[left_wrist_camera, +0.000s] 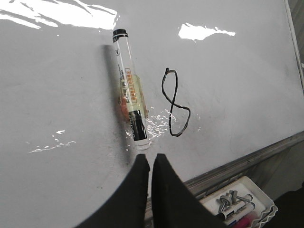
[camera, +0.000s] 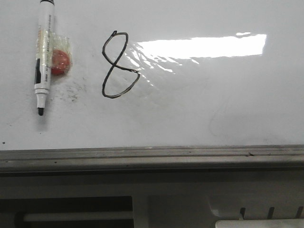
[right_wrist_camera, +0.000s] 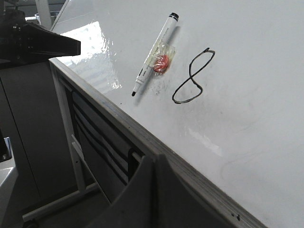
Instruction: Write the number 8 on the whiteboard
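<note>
A black number 8 (camera: 117, 66) is drawn on the whiteboard (camera: 213, 109); it also shows in the left wrist view (left_wrist_camera: 175, 105) and the right wrist view (right_wrist_camera: 192, 78). A white marker (camera: 43, 54) with a bare black tip rests on the board left of the 8, taped to a red round piece (camera: 60, 62). My left gripper (left_wrist_camera: 150, 157) is shut and empty, just short of the marker's (left_wrist_camera: 129, 97) near end. My right gripper (right_wrist_camera: 154, 157) is shut and empty, off the board's grey edge rail (right_wrist_camera: 142, 137). Neither gripper shows in the front view.
A grey metal rail (camera: 152, 156) runs along the board's near edge, with a grey slotted panel (camera: 190, 204) below it. A white tray (left_wrist_camera: 242, 202) with clips and markers sits past the rail. A dark stand (right_wrist_camera: 33, 42) and white frame legs (right_wrist_camera: 76, 156) stand beside the board.
</note>
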Tool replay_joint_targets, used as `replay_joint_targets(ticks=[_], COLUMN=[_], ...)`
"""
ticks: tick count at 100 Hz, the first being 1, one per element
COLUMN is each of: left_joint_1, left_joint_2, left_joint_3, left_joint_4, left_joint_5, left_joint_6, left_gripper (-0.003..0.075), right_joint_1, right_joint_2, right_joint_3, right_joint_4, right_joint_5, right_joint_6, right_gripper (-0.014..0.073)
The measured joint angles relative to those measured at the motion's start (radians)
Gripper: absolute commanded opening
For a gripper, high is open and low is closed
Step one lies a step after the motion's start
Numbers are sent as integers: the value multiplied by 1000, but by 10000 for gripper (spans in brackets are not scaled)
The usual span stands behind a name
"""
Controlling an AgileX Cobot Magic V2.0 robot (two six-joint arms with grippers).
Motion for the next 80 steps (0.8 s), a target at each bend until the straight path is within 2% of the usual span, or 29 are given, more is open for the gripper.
replay_joint_targets(ticks=[22, 35, 42, 61, 80], left_joint_1=[0, 33, 84, 279, 497], left_joint_2=[0, -2, -16, -112, -230], left_joint_3=[11, 28, 48, 136, 138], left_joint_4=[11, 146, 196, 220, 224], left_joint_5=[-2, 2, 2, 4, 25], left_joint_6=[0, 0, 0, 0, 0], left_gripper=[-20, -20, -20, -20, -20], right_joint_1=[0, 0, 0, 0, 0], right_joint_2=[0, 0, 0, -1, -1], right_joint_3=[0, 0, 0, 0, 0], right_joint_4=[0, 0, 0, 0, 0], right_joint_5=[0, 0, 0, 0, 0], right_joint_6=[0, 0, 0, 0, 0], right_gripper=[-63, -63, -63, -63, -63])
